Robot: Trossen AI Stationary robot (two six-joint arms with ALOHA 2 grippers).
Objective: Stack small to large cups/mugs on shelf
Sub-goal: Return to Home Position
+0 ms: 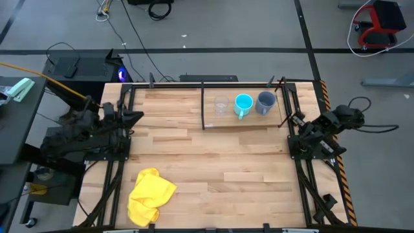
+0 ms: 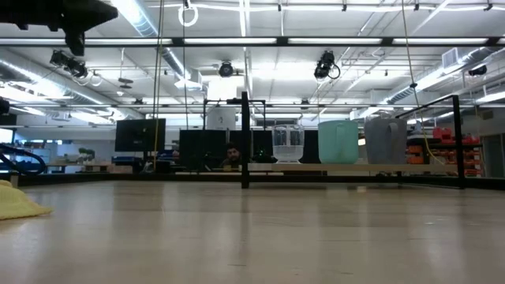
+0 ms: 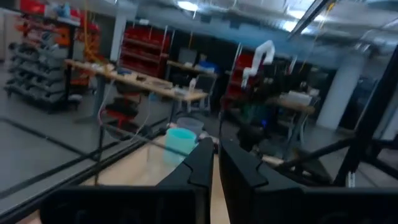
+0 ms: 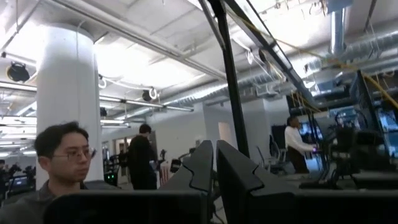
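Three vessels stand in a row on the shelf (image 1: 213, 125) at the table's far side: a small clear glass cup (image 1: 222, 105), a bright cyan handled mug (image 1: 243, 104) and a grey-blue handled mug (image 1: 265, 102). In the low view they show as the glass (image 2: 288, 146), the cyan mug (image 2: 338, 141) and the grey mug (image 2: 386, 140). My left gripper (image 1: 139, 117) is shut and empty at the table's left edge, also in its wrist view (image 3: 216, 163). My right gripper (image 1: 289, 121) is shut and empty at the right edge, also in its wrist view (image 4: 214, 163).
A crumpled yellow cloth (image 1: 150, 195) lies on the wooden tabletop near the front left, its edge showing in the low view (image 2: 17, 203). Black shelf uprights (image 2: 245, 140) stand at the far side. People show in the room behind (image 4: 62, 163).
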